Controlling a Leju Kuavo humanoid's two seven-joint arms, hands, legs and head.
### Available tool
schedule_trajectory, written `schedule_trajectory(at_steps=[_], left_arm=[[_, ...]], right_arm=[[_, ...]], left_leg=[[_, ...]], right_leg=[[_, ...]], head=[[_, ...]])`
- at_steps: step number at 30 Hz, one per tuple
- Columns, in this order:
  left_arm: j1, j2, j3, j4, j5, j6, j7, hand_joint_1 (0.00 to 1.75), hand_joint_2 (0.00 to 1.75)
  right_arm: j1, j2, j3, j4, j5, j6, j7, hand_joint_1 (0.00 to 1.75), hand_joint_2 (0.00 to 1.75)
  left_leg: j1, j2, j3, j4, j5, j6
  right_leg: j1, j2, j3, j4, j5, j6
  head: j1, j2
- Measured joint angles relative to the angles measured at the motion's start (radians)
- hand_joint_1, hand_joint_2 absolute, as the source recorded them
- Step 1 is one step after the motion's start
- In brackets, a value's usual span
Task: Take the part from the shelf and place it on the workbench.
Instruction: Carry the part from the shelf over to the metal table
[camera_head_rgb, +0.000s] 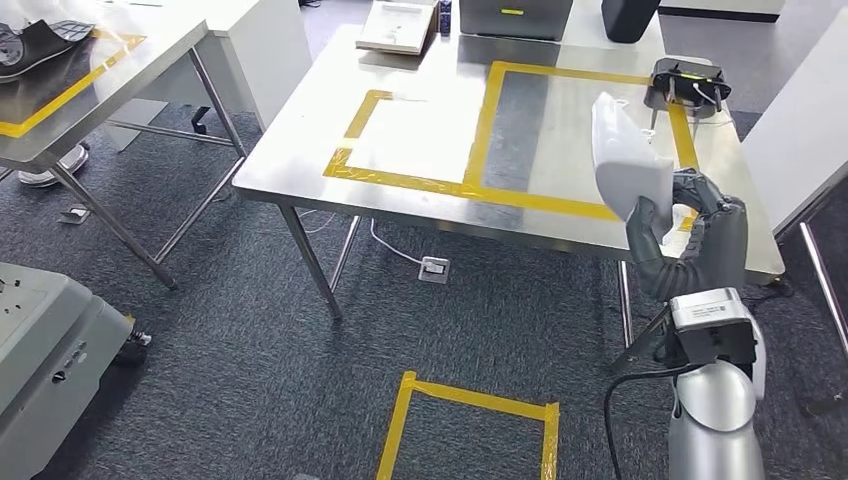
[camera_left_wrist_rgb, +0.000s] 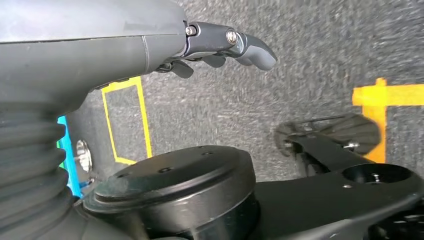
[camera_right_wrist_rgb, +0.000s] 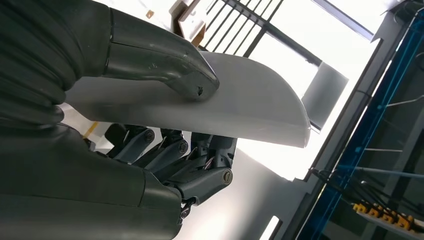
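Note:
My right hand (camera_head_rgb: 690, 225) grips a white curved plastic part (camera_head_rgb: 626, 155) and holds it upright above the front right of the steel workbench (camera_head_rgb: 420, 80). In the right wrist view the thumb (camera_right_wrist_rgb: 165, 67) presses on one face of the part (camera_right_wrist_rgb: 250, 107) while the darker fingers (camera_right_wrist_rgb: 200, 160) clamp the other face. The part hangs over the yellow tape line (camera_head_rgb: 500, 190) near the bench's front edge. My left hand (camera_left_wrist_rgb: 225, 47) hangs over the dark carpet with its fingers loosely bent and nothing in them.
A black fixture with cables (camera_head_rgb: 685, 85) sits on the bench behind the part. A flat box (camera_head_rgb: 400, 25) and a dark case (camera_head_rgb: 515, 15) lie at the far edge. A second table (camera_head_rgb: 90, 70) stands to the left, a grey cart (camera_head_rgb: 40, 340) at lower left, a yellow tape square (camera_head_rgb: 470, 425) on the floor.

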Motion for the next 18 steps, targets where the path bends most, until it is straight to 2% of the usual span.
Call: schedule_trajectory(at_steps=[1,3,4,5,7,8,9,12,13,14,15,16,17,18], left_arm=[[0.001,0.0,0.001,0.0,-0.001,0.0,0.001,0.0,1.75],[0.003,0.001,0.001,0.001,-0.004,0.0,0.002,0.0,1.75],[0.004,0.0,0.002,0.001,-0.006,0.0,0.003,0.0,1.75],[0.003,0.0,0.002,0.001,-0.008,-0.001,0.003,0.0,1.75],[0.002,-0.002,0.002,0.0,-0.014,-0.003,0.006,0.0,1.75],[0.001,-0.003,0.002,0.0,-0.018,-0.006,0.008,0.0,1.75],[-0.001,-0.003,0.002,0.0,-0.021,-0.008,0.009,0.0,1.75],[-0.002,-0.002,0.002,0.0,-0.027,-0.012,0.013,0.0,1.75],[-0.002,-0.002,0.002,0.0,-0.028,-0.012,0.013,0.0,1.75],[-0.002,-0.001,0.002,0.0,-0.029,-0.012,0.014,0.0,1.75],[-0.003,-0.001,0.002,0.0,-0.031,-0.013,0.015,0.0,1.75],[-0.003,-0.001,0.002,0.0,-0.032,-0.015,0.016,0.0,1.75],[-0.004,0.0,0.002,0.0,-0.033,-0.017,0.016,0.0,1.75],[-0.006,0.0,0.002,0.0,-0.035,-0.019,0.017,0.0,1.75]], right_arm=[[0.0,0.0,0.001,0.0,0.0,0.0,0.0,1.75,1.75],[0.0,0.0,0.001,0.0,0.0,-0.002,0.002,1.75,1.75],[0.001,0.0,0.001,0.0,0.001,-0.003,0.003,1.75,1.75],[0.002,0.0,0.001,0.0,0.002,-0.004,0.005,1.75,1.75],[0.002,0.0,0.001,-0.001,0.006,-0.006,0.012,1.75,1.75],[0.002,0.0,0.002,-0.002,0.008,-0.008,0.016,1.75,1.75],[0.002,0.0,0.002,-0.003,0.011,-0.009,0.019,1.75,1.75],[0.013,-0.001,0.002,-0.006,0.015,-0.013,0.023,1.75,1.75],[0.018,-0.001,0.002,-0.006,0.015,-0.014,0.024,1.75,1.75],[0.02,-0.001,0.002,-0.005,0.015,-0.014,0.025,1.75,1.75],[0.019,-0.002,0.002,-0.004,0.016,-0.015,0.027,1.75,1.75],[0.015,-0.004,0.002,-0.003,0.016,-0.016,0.029,1.75,1.75],[0.009,-0.006,0.002,0.001,0.017,-0.017,0.032,1.75,1.75],[0.001,-0.009,0.002,0.008,0.018,-0.018,0.035,1.75,1.75]], left_leg=[[0.001,0.0,0.021,-0.071,0.05,0.001],[-0.001,0.002,0.053,-0.173,0.098,0.011],[-0.002,0.003,0.058,-0.191,0.102,0.019],[-0.004,0.004,0.06,-0.192,0.095,0.029],[-0.001,0.002,0.069,-0.194,0.101,0.043],[0.0,0.001,0.075,-0.195,0.1,0.048],[0.001,0.001,0.081,-0.197,0.097,0.053],[0.0,0.001,0.092,-0.198,0.083,0.062],[-0.001,0.0,0.097,-0.198,0.077,0.063],[-0.002,0.0,0.104,-0.198,0.071,0.062],[-0.003,-0.001,0.113,-0.197,0.064,0.061],[-0.003,-0.001,0.123,-0.198,0.057,0.059],[-0.005,-0.002,0.132,-0.197,0.05,0.056],[-0.006,-0.002,0.138,-0.197,0.044,0.051]], right_leg=[[-0.001,0.001,0.009,0.0,-0.009,0.003],[0.0,0.003,0.021,0.002,-0.023,0.014],[0.002,0.003,0.024,0.005,-0.027,0.022],[0.003,0.004,0.026,0.007,-0.028,0.028],[0.003,0.003,0.023,0.022,-0.03,0.04],[0.003,0.002,0.009,0.048,-0.033,0.044],[0.002,0.001,-0.018,0.095,-0.044,0.048],[0.001,0.001,-0.142,0.278,-0.111,0.056],[0.001,0.001,-0.17,0.304,-0.119,0.056],[0.001,0.001,-0.182,0.298,-0.106,0.054],[0.002,0.001,-0.172,0.251,-0.067,0.05],[0.003,0.0,-0.146,0.177,-0.015,0.044],[0.006,0.0,-0.12,0.106,0.02,0.038],[0.01,-0.001,-0.099,0.053,0.032,0.032]], head=[[0.0,0.0],[0.0,0.0],[-0.001,0.0],[-0.001,0.0],[-0.001,0.0],[0.0,0.0],[0.001,0.0],[0.003,0.0],[0.003,0.0],[0.003,0.0],[0.003,0.0],[0.003,0.0],[0.003,0.0],[0.003,0.0]])
